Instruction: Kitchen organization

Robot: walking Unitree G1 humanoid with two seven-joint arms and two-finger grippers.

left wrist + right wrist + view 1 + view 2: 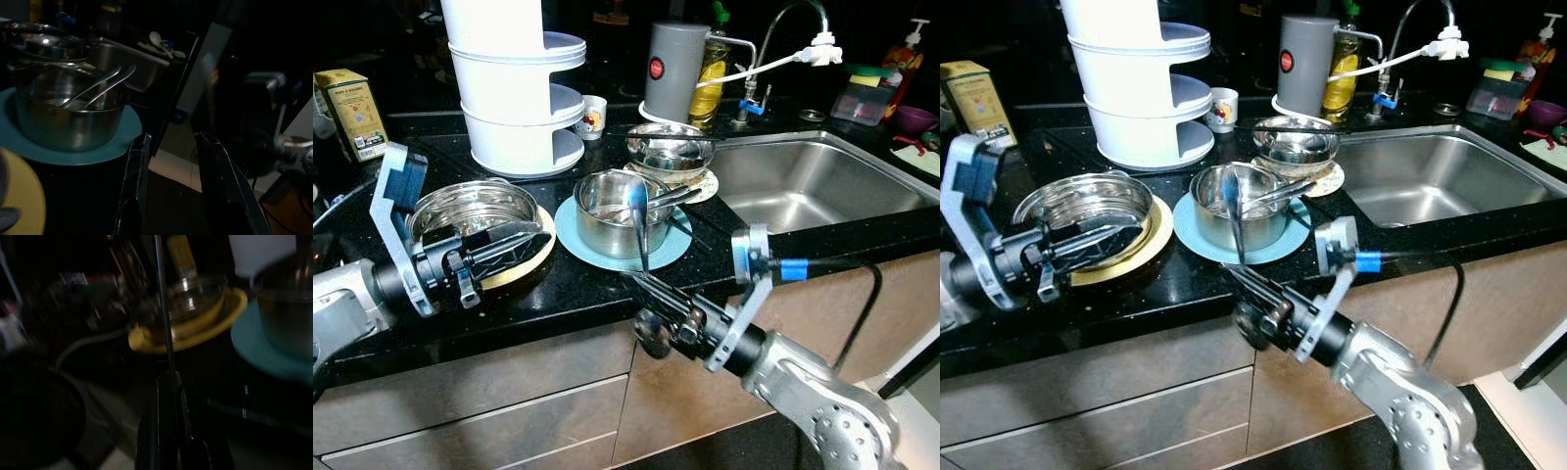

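Right tool: the right tool (651,294) is held above the front edge of the counter, its long black fingers closed on the thin handle of a slim metal utensil with a bluish rounded head (639,211), which is pointed upward in front of the pot.
Left tool: the left tool (514,245) is held level over the counter edge, just beside the yellow plate; in the left wrist view its two black fingers (134,186) are seen apart, with nothing between them.
Pot: a round, polished stainless steel pot (622,211) is set on a flat teal round plate (680,247); two steel utensil handles (671,199) are leaned against its rim.
Left bowl: a shallow, shiny steel bowl (475,208) is seated on a round yellow plate (540,257).
Rear bowl: a second steel bowl (668,147) is placed on a pale patterned mat (705,186), close behind the pot.
Counter: a glossy black speckled stone counter (578,284) carries all of these.
Sink: a rectangular brushed steel sink (813,186) is sunk into the right side, under a curved tap with a white hose (783,44).
Back row: a white tiered plastic stand (514,83), a small printed cup (593,115), a grey cylindrical appliance (674,69) and a yellow carton (352,110) are ranged along the back.
Below: plain beige cabinet fronts (509,411) are seen under the counter.
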